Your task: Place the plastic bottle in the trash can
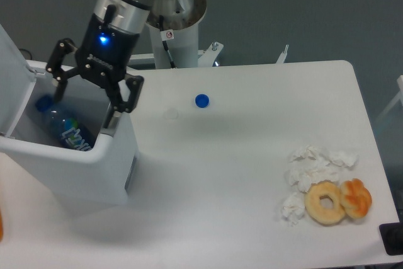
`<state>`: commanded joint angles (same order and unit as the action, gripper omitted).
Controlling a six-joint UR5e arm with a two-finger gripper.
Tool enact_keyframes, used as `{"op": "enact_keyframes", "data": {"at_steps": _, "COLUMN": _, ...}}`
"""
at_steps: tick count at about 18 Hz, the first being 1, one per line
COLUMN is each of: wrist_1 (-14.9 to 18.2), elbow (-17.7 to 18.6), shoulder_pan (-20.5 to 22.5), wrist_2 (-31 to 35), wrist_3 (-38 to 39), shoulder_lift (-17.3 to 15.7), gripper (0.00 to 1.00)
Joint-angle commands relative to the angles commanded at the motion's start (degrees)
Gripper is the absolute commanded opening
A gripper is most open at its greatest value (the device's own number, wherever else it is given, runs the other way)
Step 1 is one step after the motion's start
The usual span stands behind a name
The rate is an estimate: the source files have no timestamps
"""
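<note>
The trash can [75, 171] is a white bin at the table's left, with its lid [14, 80] swung up and open. My gripper [88, 97] hangs over the bin's opening with its jaws spread wide and nothing between them. Inside the bin lies a bottle with a blue cap and blue label [66, 129]. It is the clear plastic bottle.
A blue cap [201, 100] and a faint clear ring [171, 113] lie on the table right of the bin. Crumpled tissues [315, 167], a doughnut [325, 202] and an orange pastry [356, 197] sit at the front right. The arm's base [179, 29] stands behind.
</note>
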<state>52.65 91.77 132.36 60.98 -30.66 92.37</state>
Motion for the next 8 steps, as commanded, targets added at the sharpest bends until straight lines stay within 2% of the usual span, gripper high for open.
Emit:
{"op": "enact_keyframes", "data": {"at_steps": 5, "wrist_1": 0.2, "elbow": -0.4, "shoulder_pan": 0.0, "wrist_2": 4.8, "wrist_3": -8.7, "shoulder_lift": -0.1, "gripper": 1.0}}
{"op": "enact_keyframes", "data": {"at_steps": 8, "wrist_1": 0.8, "elbow": 0.4, "shoulder_pan": 0.2, "wrist_2": 5.2, "wrist_3": -9.3, "shoulder_lift": -0.5, "gripper": 1.0}}
